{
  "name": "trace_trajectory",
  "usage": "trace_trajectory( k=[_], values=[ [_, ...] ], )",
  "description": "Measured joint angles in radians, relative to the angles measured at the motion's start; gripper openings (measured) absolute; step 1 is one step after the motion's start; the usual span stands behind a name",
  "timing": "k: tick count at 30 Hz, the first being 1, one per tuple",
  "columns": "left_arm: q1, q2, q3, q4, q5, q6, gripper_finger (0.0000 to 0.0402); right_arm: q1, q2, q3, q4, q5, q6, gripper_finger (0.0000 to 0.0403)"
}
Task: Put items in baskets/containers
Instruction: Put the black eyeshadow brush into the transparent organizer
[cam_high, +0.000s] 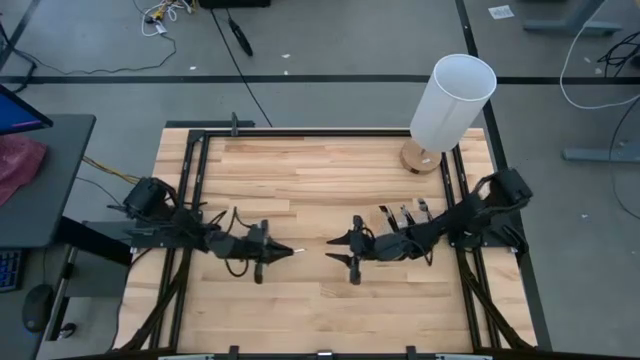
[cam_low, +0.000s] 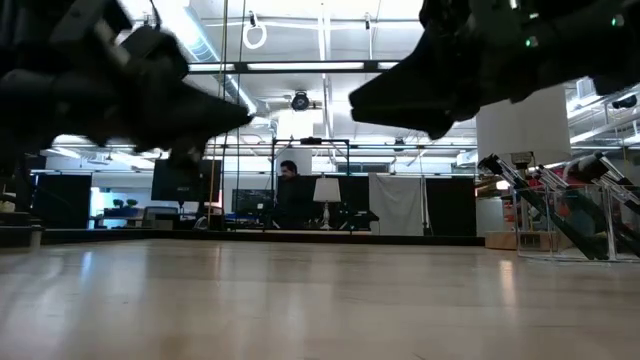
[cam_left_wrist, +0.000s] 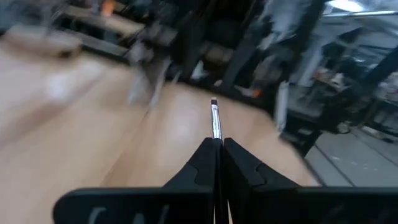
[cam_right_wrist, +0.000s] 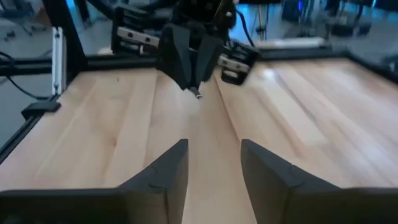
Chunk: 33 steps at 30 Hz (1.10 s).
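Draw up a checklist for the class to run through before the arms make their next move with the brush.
1. Left gripper jaws shut on the brush: ok.
2. Right gripper jaws open: ok.
3. Brush tip points at the right gripper, with a gap between them: ok.
4. Clear holder stands on the table with other brushes leaning in it: ok.
5. Room left in the holder: cannot tell.

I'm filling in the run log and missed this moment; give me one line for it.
left gripper: shut on brush, mid-table | right gripper: open, empty, facing it | clear holder: brushes inside, right side by white cylinder
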Motion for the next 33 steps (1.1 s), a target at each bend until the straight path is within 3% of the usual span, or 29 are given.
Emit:
trace_trajectory(
  k=[4, 11, 22, 33],
  values=[
    [0.052, -0.001, 0.105, -0.002, 0.123, 0.089, 0.0012, 0.001, 0.102, 0.011, 0.173, 0.001, -0.061, 0.0171],
    [0.109, -0.003, 0.205, -0.031, 0.259, 0.137, 0.0013, 0.034, 0.123, 0.098, 0.195, 0.002, -0.183, 0.0181],
    [0.123, -0.004, 0.215, -0.05, 0.274, 0.141, 0.0014, 0.07, 0.119, 0.135, 0.213, 0.089, -0.27, 0.0131],
    [0.123, -0.004, 0.215, -0.049, 0.273, 0.148, 0.0018, 0.071, 0.119, 0.135, 0.242, 0.094, -0.276, 0.0071]
  ],
)
